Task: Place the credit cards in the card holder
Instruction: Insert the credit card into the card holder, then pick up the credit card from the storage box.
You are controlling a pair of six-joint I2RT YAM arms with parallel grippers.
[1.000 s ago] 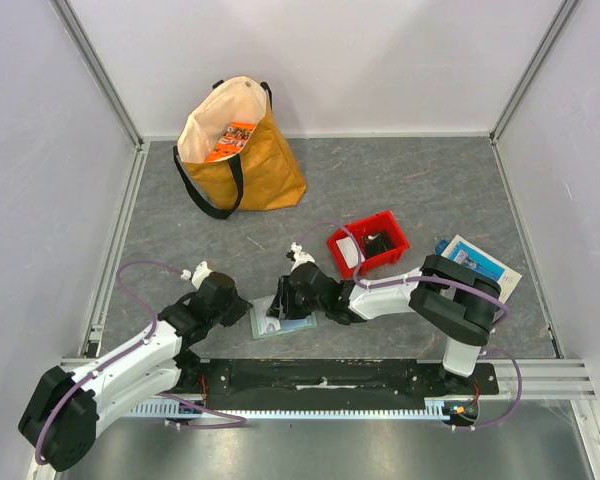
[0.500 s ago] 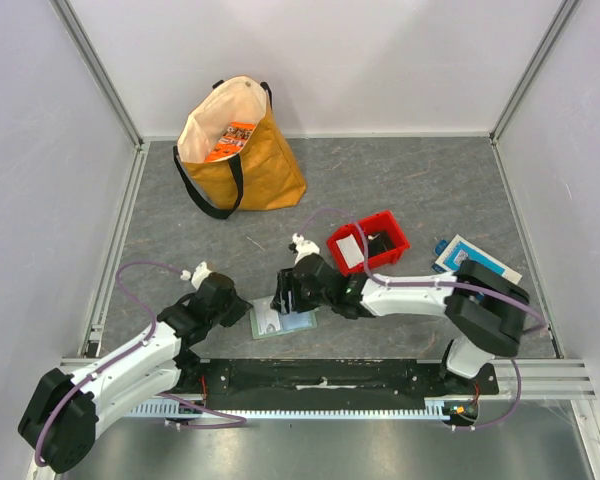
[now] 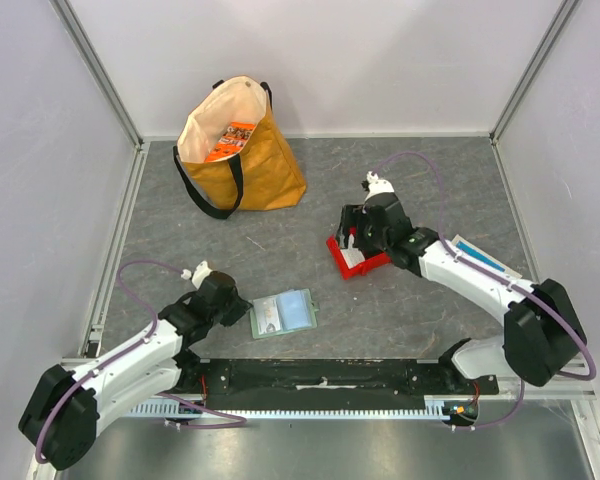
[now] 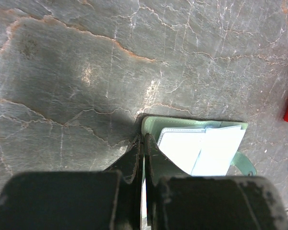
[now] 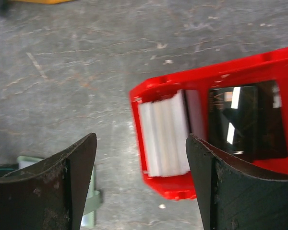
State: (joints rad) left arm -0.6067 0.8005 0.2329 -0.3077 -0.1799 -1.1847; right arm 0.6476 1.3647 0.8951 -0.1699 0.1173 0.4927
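The pale-green card holder (image 3: 283, 316) lies open near the table's front. A whitish plastic sleeve and a light blue plastic sleeve lie open on it. My left gripper (image 3: 244, 314) is shut on the holder's left edge (image 4: 151, 125), with the jaws pinched together in the left wrist view (image 4: 143, 138). My right gripper (image 3: 356, 238) is open and empty over the red bin (image 3: 348, 262). In the right wrist view it (image 5: 141, 139) hangs above whitish cards (image 5: 165, 134) that stand in the bin's (image 5: 151, 88) left compartment. A corner of the holder (image 5: 90, 201) shows at lower left.
A tan tote bag (image 3: 238, 148) stands at the back left. A blue-and-white printed box (image 3: 483, 260) lies to the right of the bin. A black object (image 5: 240, 120) fills the bin's other compartment. Aluminium rails and walls bound the table.
My right gripper has left the card holder and moved back and right to above the red bin. The holder now lies uncovered with its plastic sleeves showing. The left arm has not moved.
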